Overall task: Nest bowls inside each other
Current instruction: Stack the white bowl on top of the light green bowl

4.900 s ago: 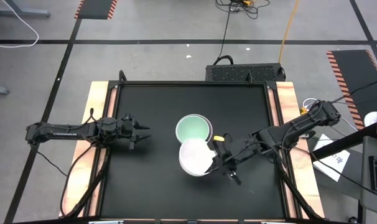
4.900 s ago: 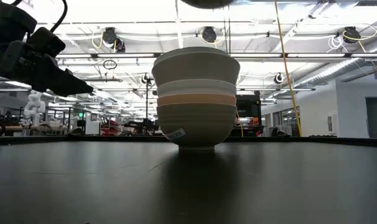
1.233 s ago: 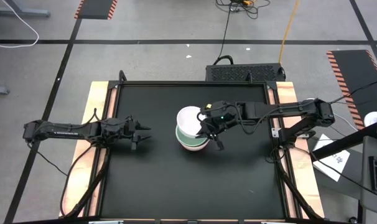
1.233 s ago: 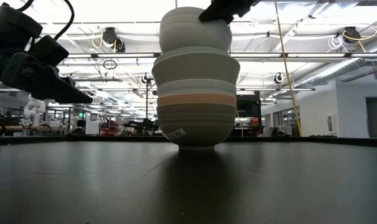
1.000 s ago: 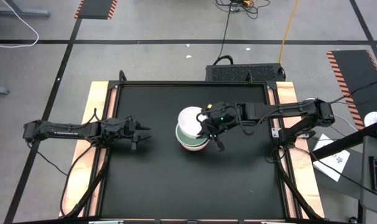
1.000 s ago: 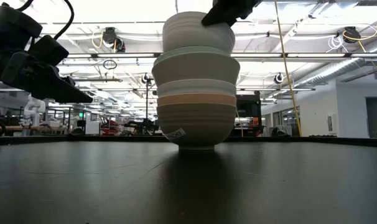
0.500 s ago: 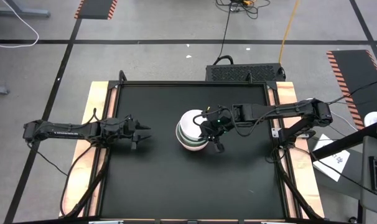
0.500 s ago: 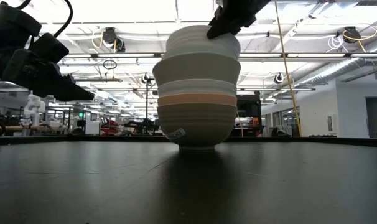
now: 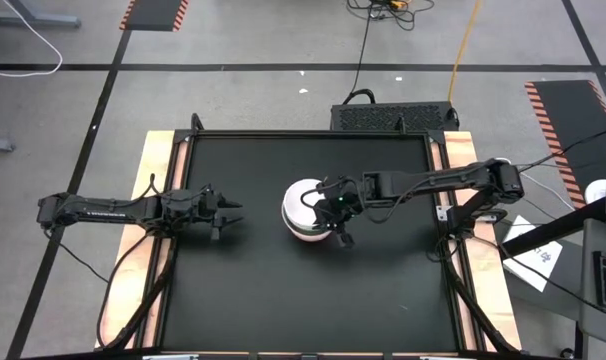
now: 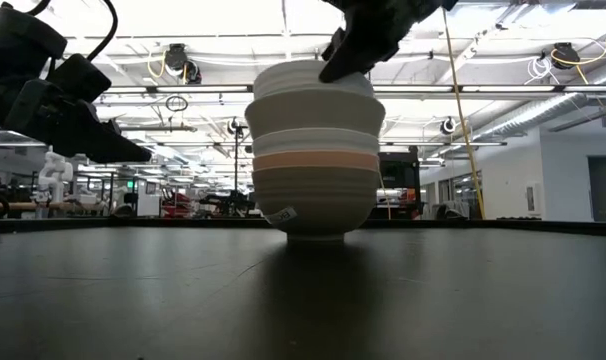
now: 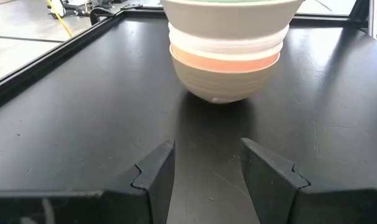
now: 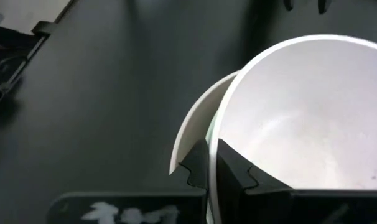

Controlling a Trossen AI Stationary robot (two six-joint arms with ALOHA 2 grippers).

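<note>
A stack of nested bowls (image 9: 305, 210) stands on its beige bottom bowl (image 10: 315, 205) in the middle of the black table. Coral and white bands show above that (image 11: 226, 56). A white bowl (image 12: 300, 112) is on top, sunk into the pale bowl beneath (image 12: 190, 124). My right gripper (image 9: 330, 213) reaches in from the table's right and is shut on the top bowl. My left gripper (image 9: 226, 213) hovers open, left of the stack and well apart from it. Its two fingers (image 11: 207, 165) point at the stack. My right gripper pinches the top white bowl's rim (image 12: 217, 163) on the bowl's right side, one finger inside the bowl and one outside. The fingers (image 10: 335, 62) come slanting down from above and from the right. The bowl sits low in the stack, slightly off centre from the rim beneath.
The black table top (image 9: 243, 290) has raised wooden side rails (image 9: 148, 180). A dark box (image 9: 393, 115) stands just beyond the far edge. There is free room on all sides of the stack.
My right gripper has moved down and a little toward the table's near-left, carrying the white bowl with it. The bowl had been above the stack's far side; it has now sunk into the mint bowl, with only its rim showing above. My left arm has kept still.
</note>
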